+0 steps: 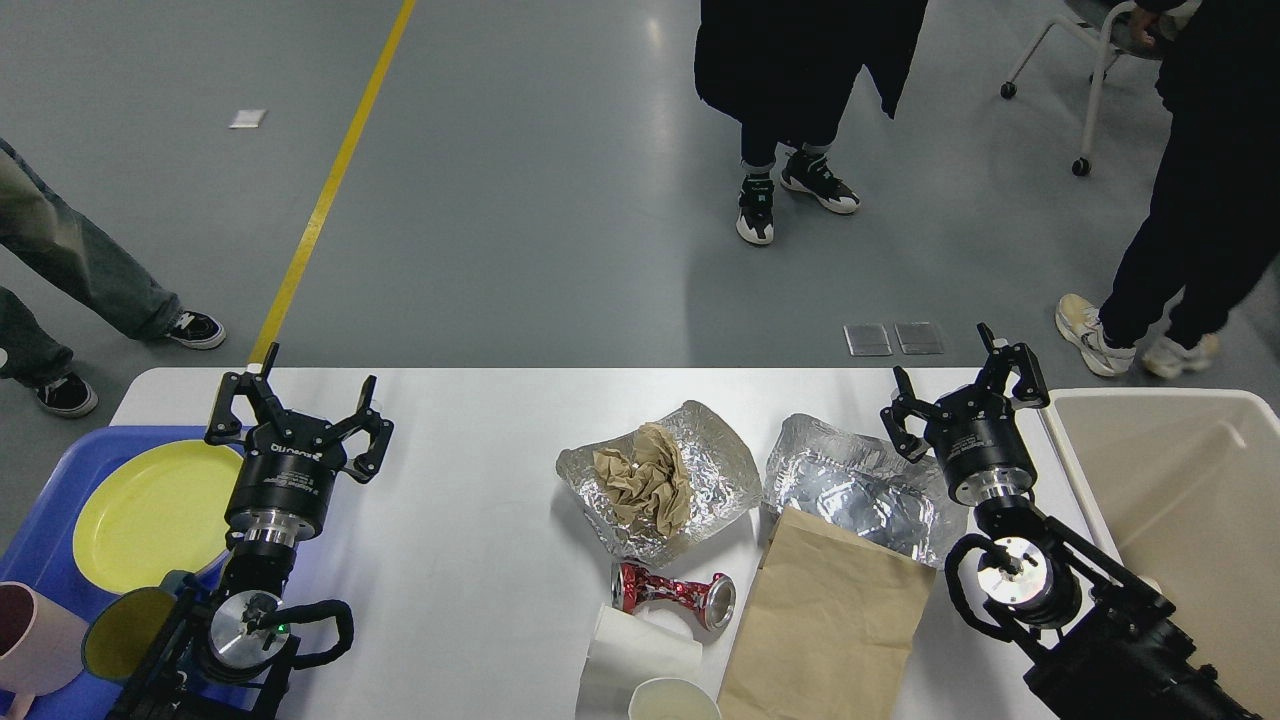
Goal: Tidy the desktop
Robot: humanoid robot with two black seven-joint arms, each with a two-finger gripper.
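The white desktop [470, 520] spans the lower half of the head view. On it lie a foil sheet [715, 470] holding crumpled brown paper [645, 480], a second foil sheet [850, 490], a flat brown paper bag [830, 620], a crushed red can [672, 592], a white paper roll [635, 655] and a paper cup [672, 702]. My left gripper [300, 400] stands open over the table's left part, beside the tray, holding nothing. My right gripper [965, 385] is open and empty above the far edge of the second foil.
A blue tray [45, 535] at the left carries a yellow plate [150, 515], a pink cup [30, 640] and a teal cup [125, 640]. A beige bin [1190, 520] stands at the right. People stand on the floor beyond the table.
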